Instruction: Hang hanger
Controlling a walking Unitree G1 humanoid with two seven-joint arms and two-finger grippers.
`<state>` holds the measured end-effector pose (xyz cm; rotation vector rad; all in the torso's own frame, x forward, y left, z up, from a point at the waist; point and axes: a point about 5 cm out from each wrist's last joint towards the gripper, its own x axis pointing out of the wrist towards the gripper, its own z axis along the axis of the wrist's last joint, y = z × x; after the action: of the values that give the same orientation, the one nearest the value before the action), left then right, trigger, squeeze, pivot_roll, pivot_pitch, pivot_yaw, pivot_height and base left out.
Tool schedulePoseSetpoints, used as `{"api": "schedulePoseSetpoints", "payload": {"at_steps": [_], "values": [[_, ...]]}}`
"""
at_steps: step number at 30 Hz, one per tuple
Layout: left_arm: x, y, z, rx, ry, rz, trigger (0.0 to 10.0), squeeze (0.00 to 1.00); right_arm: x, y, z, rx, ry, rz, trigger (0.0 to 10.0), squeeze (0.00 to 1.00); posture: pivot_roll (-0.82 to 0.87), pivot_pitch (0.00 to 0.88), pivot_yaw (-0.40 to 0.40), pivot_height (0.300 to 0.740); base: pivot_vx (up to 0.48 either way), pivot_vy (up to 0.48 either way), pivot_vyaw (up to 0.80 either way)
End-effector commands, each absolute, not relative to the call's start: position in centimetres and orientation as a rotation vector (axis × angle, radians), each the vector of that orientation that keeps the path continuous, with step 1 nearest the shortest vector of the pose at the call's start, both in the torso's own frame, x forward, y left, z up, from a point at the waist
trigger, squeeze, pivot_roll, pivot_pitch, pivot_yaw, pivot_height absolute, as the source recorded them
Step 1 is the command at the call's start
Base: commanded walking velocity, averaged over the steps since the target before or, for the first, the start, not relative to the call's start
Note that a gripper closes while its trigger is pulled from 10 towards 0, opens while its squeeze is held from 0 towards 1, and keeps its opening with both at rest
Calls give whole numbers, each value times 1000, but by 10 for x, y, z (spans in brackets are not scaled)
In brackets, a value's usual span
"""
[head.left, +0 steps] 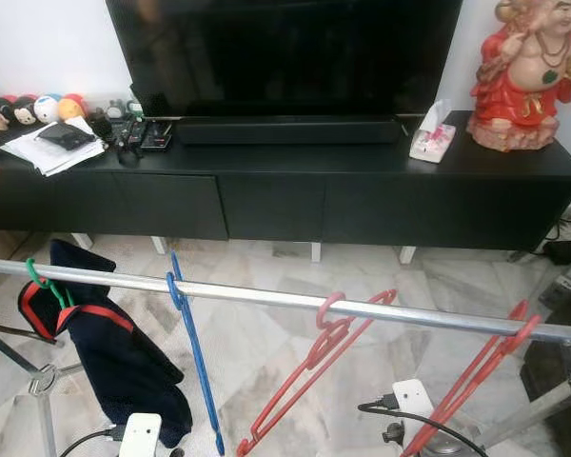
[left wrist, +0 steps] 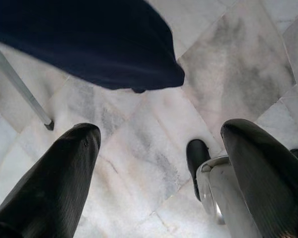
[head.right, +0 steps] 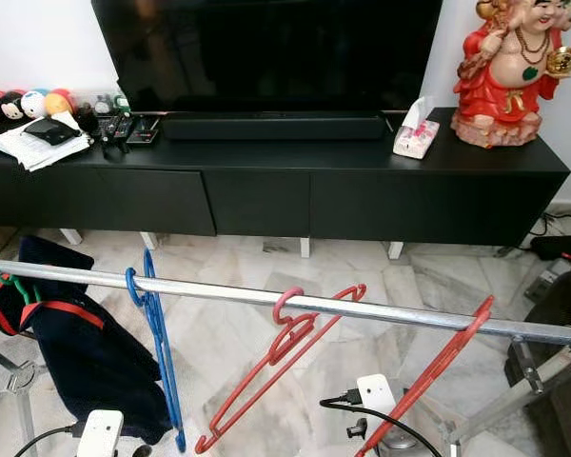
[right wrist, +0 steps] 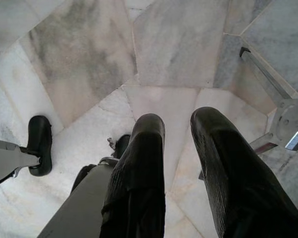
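With both the left gripper [left wrist: 159, 173] spread and the right gripper [right wrist: 181, 163] slightly parted, empty and pointing floorward, well below the rail [head.left: 266, 297] where the red hanger [head.left: 314, 367] already hooks, I'd lift clear gently.

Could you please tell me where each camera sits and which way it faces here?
Left and right eye views: head, facing forward-down at the silver metal rail and black TV cabinet.
Left wrist view: down over marble floor; open left gripper, dark navy garment.
Right wrist view: down; right gripper, fingers slightly apart.
Both wrist views share the floor.
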<state>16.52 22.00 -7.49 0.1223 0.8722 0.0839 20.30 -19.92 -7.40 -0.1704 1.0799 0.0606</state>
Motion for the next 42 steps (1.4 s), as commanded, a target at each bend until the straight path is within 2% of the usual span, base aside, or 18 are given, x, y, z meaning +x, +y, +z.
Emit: {"api": "schedulePoseSetpoints", "payload": {"at_steps": [1,22,25,29,42], "values": [[161,223,-77,140,889,90,10000,0,203,-196,-74,-151,1075,58,10000,0,-74,0,58,740,0,0,0],[163,223,-78,134,882,100,10000,0,203,-196,-75,-149,1074,56,10000,0,-75,0,57,740,0,0,0],[149,217,-91,63,955,145,10000,0,204,-197,-74,-147,1071,63,10000,0,-74,0,47,740,0,0,0],[146,213,-94,45,989,149,10000,0,205,-197,-73,-150,1071,69,10000,0,-74,0,44,740,0,0,0],[141,205,-98,35,1016,152,10000,0,205,-197,-73,-150,1072,72,10000,0,-74,0,41,740,-248,0,0]]}}
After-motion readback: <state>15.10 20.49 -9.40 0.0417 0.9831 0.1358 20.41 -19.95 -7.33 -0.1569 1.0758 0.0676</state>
